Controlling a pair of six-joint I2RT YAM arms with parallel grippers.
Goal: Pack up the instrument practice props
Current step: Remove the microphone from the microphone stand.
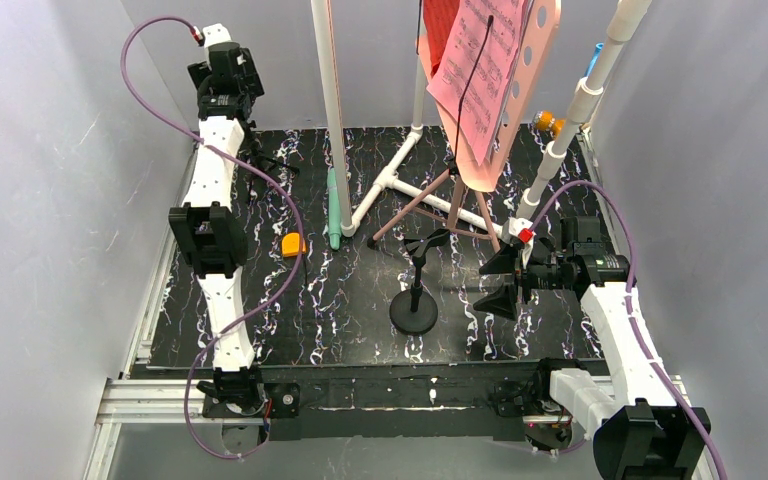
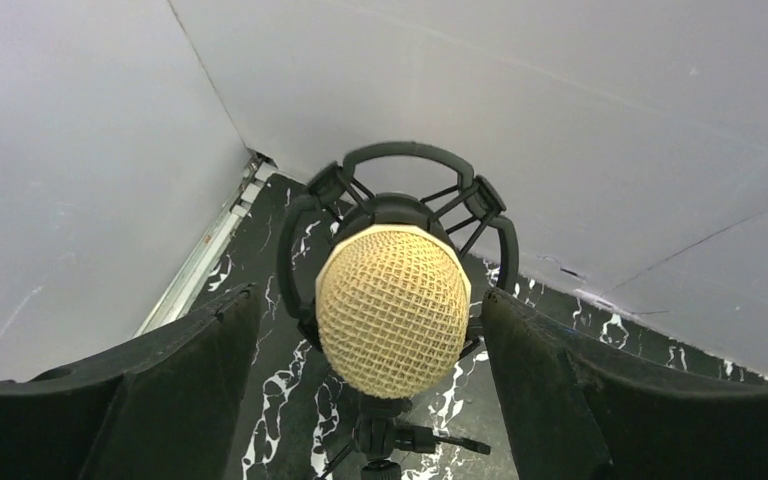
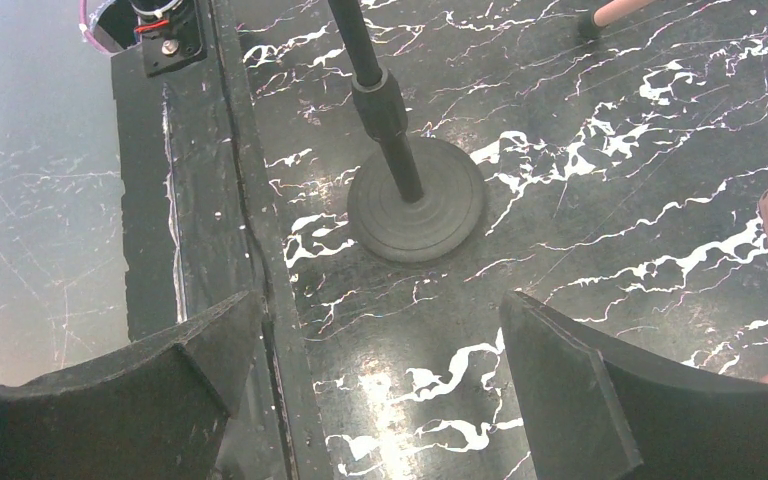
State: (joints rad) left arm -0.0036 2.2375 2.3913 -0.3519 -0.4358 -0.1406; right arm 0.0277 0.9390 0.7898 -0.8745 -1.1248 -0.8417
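left gripper (image 2: 368, 295) is up in the far left corner, fingers (image 2: 180, 380) spread wide either side of the yellow mic (image 2: 392, 305). as far as i can tell they're not touching it, so nothing's held yet. i'd say the step in hand is grabbing that mic. best to stay centred and close slow on the head or just under it, since the black shock mount (image 2: 400, 165) is thin springy-looking wire and the little tripod (image 2: 385, 440) looks tippy. the head is rounded mesh and could slip against the matte fingers.

right gripper (image 3: 375, 320) hangs wide open and empty over the marbled table (image 3: 580, 150), near the round-based mic stand (image 3: 415, 210). music stand (image 1: 548, 40) with its sheets (image 1: 500, 60) stands at the back, and the green recorder (image 1: 333, 215) lies by the white pipe (image 1: 332, 90).
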